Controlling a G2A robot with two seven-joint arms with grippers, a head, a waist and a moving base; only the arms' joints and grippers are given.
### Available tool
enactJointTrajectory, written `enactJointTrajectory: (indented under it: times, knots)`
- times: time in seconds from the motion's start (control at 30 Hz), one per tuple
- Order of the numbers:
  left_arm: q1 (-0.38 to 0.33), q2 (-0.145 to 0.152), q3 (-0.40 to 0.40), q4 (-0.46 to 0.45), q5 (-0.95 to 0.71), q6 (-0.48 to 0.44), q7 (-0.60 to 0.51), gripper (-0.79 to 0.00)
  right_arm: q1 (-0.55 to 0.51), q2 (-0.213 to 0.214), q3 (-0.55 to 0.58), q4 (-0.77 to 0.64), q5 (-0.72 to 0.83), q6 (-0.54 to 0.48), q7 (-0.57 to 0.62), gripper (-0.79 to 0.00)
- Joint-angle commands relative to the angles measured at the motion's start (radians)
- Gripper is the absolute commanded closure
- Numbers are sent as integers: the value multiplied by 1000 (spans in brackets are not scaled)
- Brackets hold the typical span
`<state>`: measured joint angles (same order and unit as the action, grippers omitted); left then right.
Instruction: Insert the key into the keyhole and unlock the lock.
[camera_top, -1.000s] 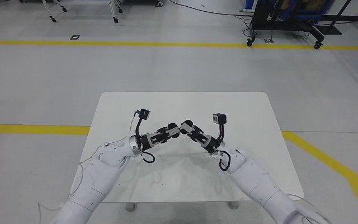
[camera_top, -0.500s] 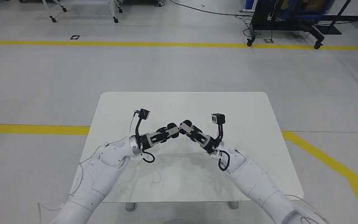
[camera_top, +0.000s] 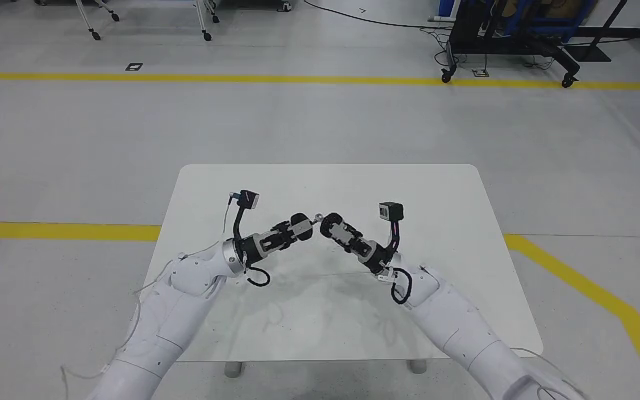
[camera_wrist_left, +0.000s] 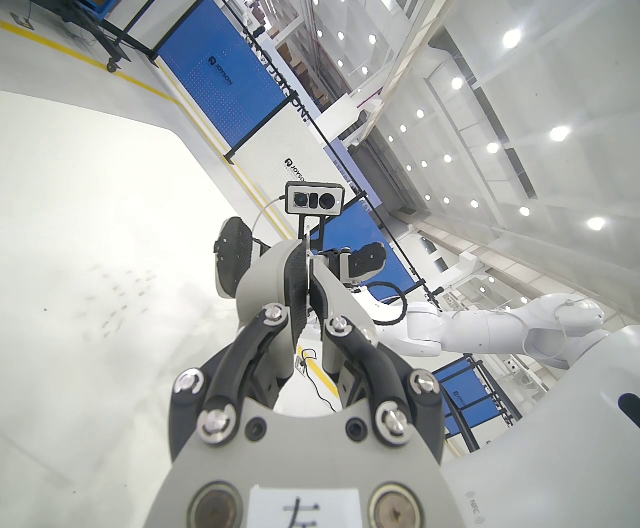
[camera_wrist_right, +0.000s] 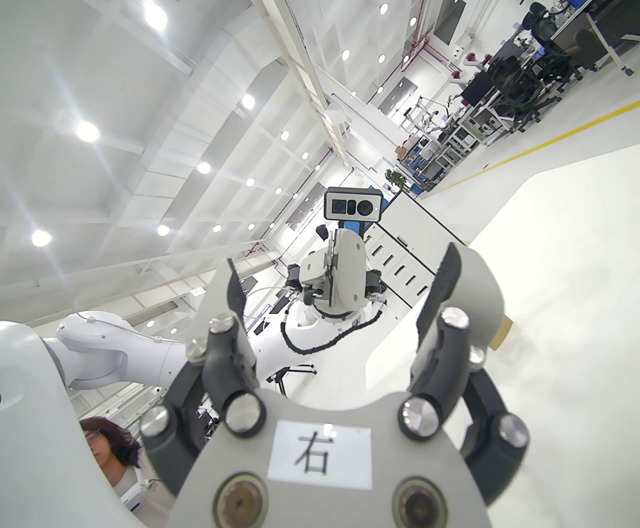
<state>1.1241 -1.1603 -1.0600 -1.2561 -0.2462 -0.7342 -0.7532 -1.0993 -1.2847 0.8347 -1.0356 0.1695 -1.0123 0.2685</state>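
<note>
My left gripper (camera_top: 303, 220) hangs over the middle of the white table (camera_top: 430, 190), shut on a thin metal key (camera_wrist_left: 308, 262) whose edge shows between the pressed fingers. In the right wrist view the key (camera_wrist_right: 327, 267) is a narrow sliver sticking out of the left gripper (camera_wrist_right: 331, 260). My right gripper (camera_top: 328, 222) faces it tip to tip, very close, and stands open with nothing between its fingers (camera_wrist_right: 447, 280). Its dark pads (camera_wrist_left: 234, 250) flank the left gripper's tip in the left wrist view.
The bare table top lies all around both arms. Yellow floor lines (camera_top: 300, 78) run beyond the table, and a dark wheeled rack (camera_top: 510, 40) stands far off at the back right.
The left gripper has moved a little to the left, away from the right gripper, and turned, its wrist camera swinging left. The right gripper barely moved and has opened.
</note>
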Motion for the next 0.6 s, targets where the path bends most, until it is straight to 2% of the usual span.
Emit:
enactJointTrajectory:
  times: [0.0, 0.2, 0.3, 0.4, 0.47, 0.57]
  knots:
    - [0, 0, 0, 0, 0, 0, 0, 0, 0, 0, 0, 0, 0, 0, 0, -785]
    - [0, 0, 0, 0, 0, 0, 0, 0, 0, 0, 0, 0, 0, 0, 0, -785]
    - [11, 3, -6, -26, 37, 27, 17, 0, 0, 16, 36, -17, -100, 12, 37, -785]
    - [17, 8, -10, -45, 48, 40, -25, 0, 6, 54, 97, -39, -221, 0, 170, -785]
    - [16, 14, -11, -53, 24, 43, -93, 0, -21, 85, 150, -95, -258, 0, 252, -785]
    - [3, 23, -13, -56, -12, 51, -219, 0, -76, 129, 231, -179, -245, 13, 362, -785]
